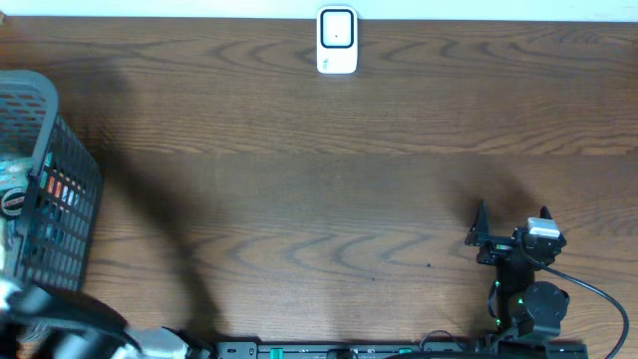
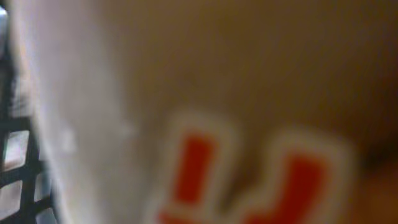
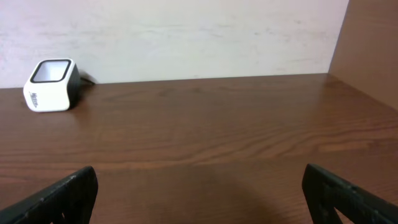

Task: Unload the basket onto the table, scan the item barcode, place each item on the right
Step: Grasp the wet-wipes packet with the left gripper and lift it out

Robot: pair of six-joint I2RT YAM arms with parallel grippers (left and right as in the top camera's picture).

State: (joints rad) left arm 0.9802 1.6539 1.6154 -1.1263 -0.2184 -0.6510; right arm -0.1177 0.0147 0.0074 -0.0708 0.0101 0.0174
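Note:
A blurred item (image 2: 205,106), a white and tan package with red letters, fills the left wrist view right against the camera. It hides my left gripper's fingers, which are shut on it inside the black mesh basket (image 1: 62,189). The white barcode scanner (image 1: 337,41) stands at the table's far edge, also in the right wrist view as a scanner (image 3: 51,84) at the far left. My right gripper (image 1: 476,225) rests low near the front right, open, with nothing between its fingers (image 3: 69,194).
The basket stands at the table's left edge with several packages inside; its mesh (image 2: 15,162) shows at the left of the left wrist view. A brown wall (image 3: 370,43) rises at the right, and a cable trails from the right arm's base (image 1: 533,309).

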